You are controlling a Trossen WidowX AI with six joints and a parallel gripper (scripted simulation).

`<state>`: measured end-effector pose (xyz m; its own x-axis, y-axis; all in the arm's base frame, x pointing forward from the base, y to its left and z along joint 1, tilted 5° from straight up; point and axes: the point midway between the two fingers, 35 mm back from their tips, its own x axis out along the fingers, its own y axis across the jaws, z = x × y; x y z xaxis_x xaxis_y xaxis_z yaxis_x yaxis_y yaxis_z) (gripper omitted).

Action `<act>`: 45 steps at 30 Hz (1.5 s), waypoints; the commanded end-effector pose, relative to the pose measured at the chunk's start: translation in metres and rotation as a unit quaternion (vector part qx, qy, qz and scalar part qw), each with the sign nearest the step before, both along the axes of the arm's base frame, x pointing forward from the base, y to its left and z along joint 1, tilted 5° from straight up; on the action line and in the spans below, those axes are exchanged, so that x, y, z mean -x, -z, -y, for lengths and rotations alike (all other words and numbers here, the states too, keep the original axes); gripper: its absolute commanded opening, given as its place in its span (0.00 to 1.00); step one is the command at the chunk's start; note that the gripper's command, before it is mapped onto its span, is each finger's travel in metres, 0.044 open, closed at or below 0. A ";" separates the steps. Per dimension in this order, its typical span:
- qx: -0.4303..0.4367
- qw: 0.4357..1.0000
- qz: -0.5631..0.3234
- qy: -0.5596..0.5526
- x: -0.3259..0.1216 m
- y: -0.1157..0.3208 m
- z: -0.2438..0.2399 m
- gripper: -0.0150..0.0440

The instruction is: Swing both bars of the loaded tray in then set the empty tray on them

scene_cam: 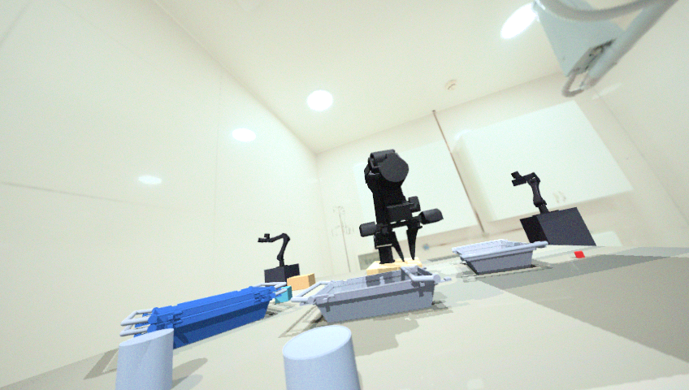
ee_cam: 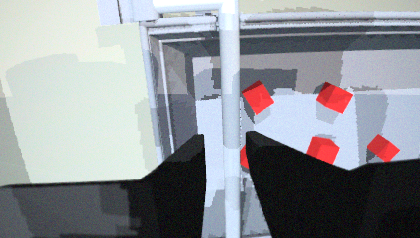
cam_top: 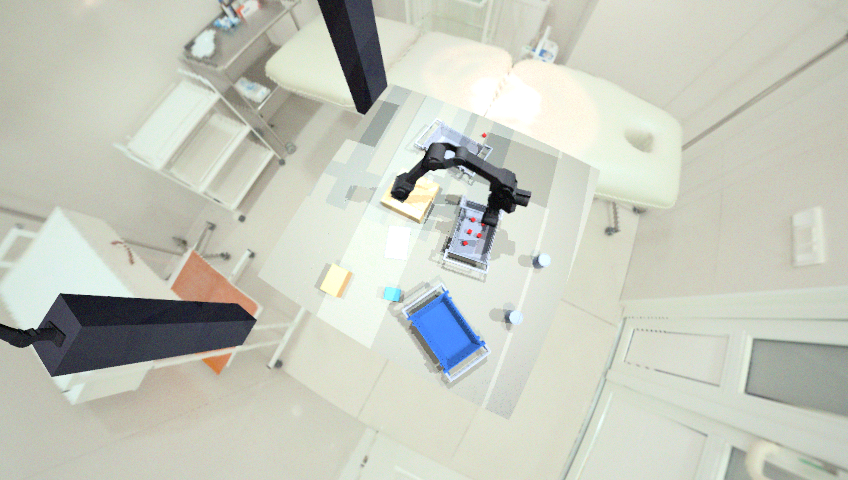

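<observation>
The grey loaded tray (cam_top: 468,257) (scene_cam: 377,306) (ee_cam: 327,23) stands mid-table with several red blocks (cam_top: 469,231) (ee_cam: 334,98) inside. One wire bar (scene_cam: 424,278) (ee_cam: 231,109) lies inward across its top, just inside the end wall. The other bar (cam_top: 465,269) (scene_cam: 309,292) is swung out over the opposite end. My gripper (scene_cam: 405,260) (ee_cam: 225,142) is partly open over the inward bar, which runs between the fingers in the wrist view with gaps on both sides. The empty grey tray (cam_top: 450,135) (scene_cam: 502,263) lies at the back, partly hidden by the arm in the top view.
A blue tray (cam_top: 447,333) (scene_cam: 222,321), two pale cylinders (cam_top: 541,260) (cam_top: 514,317), a cyan block (cam_top: 392,293), a yellow block (cam_top: 335,280) and a white sheet (cam_top: 397,242) are on the table. A loose red block (cam_top: 483,135) (scene_cam: 578,253) lies beside the empty tray.
</observation>
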<state>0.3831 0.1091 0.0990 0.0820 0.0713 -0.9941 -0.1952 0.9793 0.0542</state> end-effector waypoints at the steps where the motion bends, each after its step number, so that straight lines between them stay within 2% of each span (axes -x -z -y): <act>1: 0.000 1.000 0.000 0.000 0.000 -0.006 0.000 0.41; 10: 0.000 1.000 0.000 0.000 0.010 -0.088 0.007 0.41; 11: 0.001 1.000 -0.003 0.002 0.003 -0.059 0.007 0.41; 19: 0.007 1.000 -0.002 0.000 -0.028 -0.027 0.127 0.41; 24: 0.014 1.000 0.000 0.005 -0.027 -0.005 0.212 0.41; 27: 0.012 1.000 0.000 0.002 -0.021 0.005 0.247 0.41; 37: 0.010 1.000 -0.001 -0.001 -0.019 0.012 0.257 0.41; 45: 0.010 1.000 -0.001 -0.001 -0.022 0.044 0.256 0.41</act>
<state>0.4063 -0.1486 0.0726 0.0923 0.0409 -0.9949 -0.1948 0.9806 0.0222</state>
